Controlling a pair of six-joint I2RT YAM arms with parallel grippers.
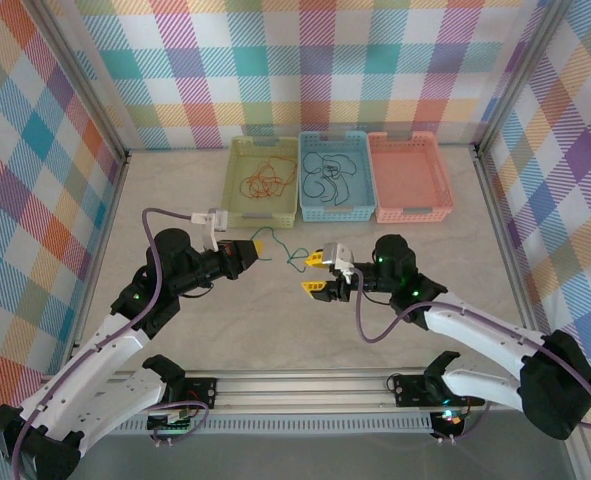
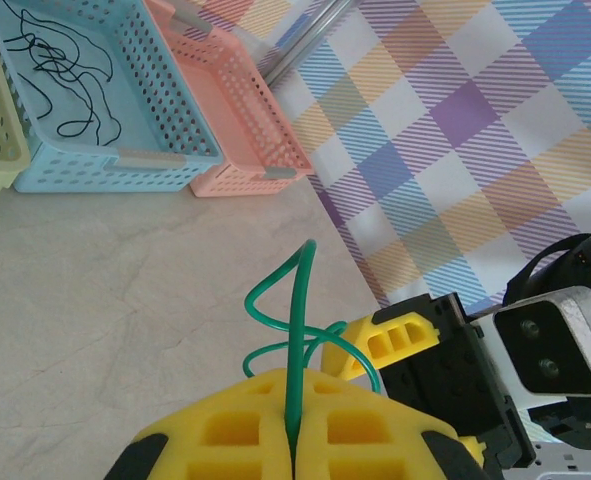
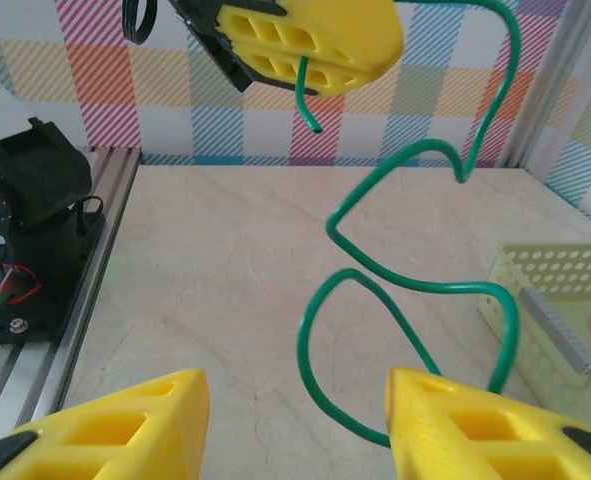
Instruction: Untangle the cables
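The left basket (image 1: pixel 263 213) and right basket (image 1: pixel 412 211) flank the middle basket (image 1: pixel 335 212), and before it a cable (image 3: pixel 304 350) hangs between left gripper (image 1: pixel 258 245) and right gripper (image 1: pixel 313 273).

From above and behind the arms, I look down on the whole table (image 1: pixel 225 340). My left wrist camera faces right and my right wrist camera faces left, both close on the green cable (image 2: pixel 297 350) between them.

1. The counter (image 1: pixel 175 330) is a pale, marble-patterned slab.
2. Three perforated plastic baskets stand on it in a row along the far edge, side by side.
3. From left to right: yellow-green basket (image 1: pixel 260 216), blue basket (image 1: pixel 337 214), salmon basket (image 1: pixel 415 213).
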